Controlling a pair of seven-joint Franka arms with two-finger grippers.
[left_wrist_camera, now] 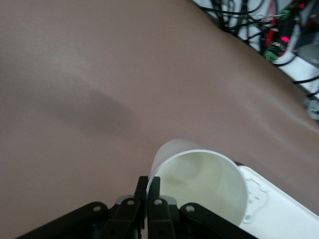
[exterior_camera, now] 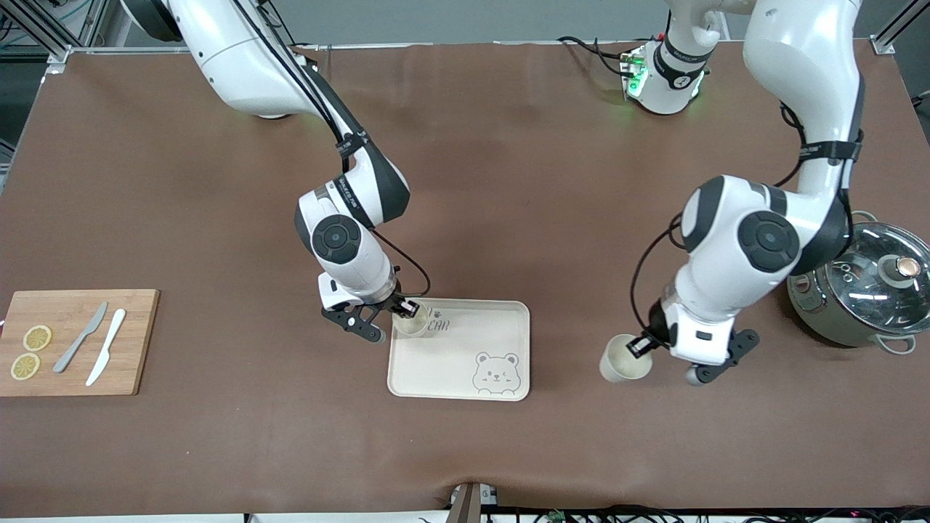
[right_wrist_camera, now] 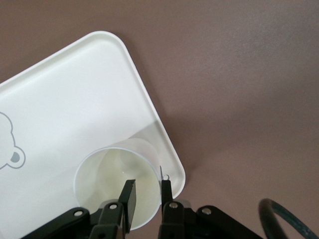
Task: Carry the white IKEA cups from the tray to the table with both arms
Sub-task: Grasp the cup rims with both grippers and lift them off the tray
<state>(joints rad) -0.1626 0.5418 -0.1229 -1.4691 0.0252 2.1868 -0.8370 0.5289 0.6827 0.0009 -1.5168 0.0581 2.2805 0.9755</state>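
Right gripper [exterior_camera: 396, 314]: hanging over the tray's corner toward the right arm's end of the counter, its fingers [right_wrist_camera: 128, 203] sitting part open astride the rim wall of one white cup [exterior_camera: 411, 324], one finger inside the cup and one outside.
First cup: standing upright on the tray [exterior_camera: 501, 327], tucked into the corner farthest from the front camera.
Left gripper [exterior_camera: 645, 347]: hovering over bare counter [exterior_camera: 508, 181] between the tray and the pot [exterior_camera: 864, 290], its fingers [left_wrist_camera: 153, 191] nearly closed and gripping the rim of the other white cup [exterior_camera: 621, 359].
Second cup: being held tilted, its mouth facing the left gripper; the front view is not showing clearly whether its base is touching the counter.
Right wrist view only: showing the wall of the cup [right_wrist_camera: 114, 186] between the two fingers, the rounded corner of the tray [right_wrist_camera: 149, 114], and part of the bear print.
Left wrist view only: showing the cup's [left_wrist_camera: 202, 181] hollow inside and the fingers meeting at its rim.
Front view only: showing the cutting board [exterior_camera: 73, 345] with two knives and lemon slices at the right arm's end, and the lidded pot at the left arm's end.
Hidden or cut off: tray lettering partly covered by the first cup; the pot is running off the front view's edge.
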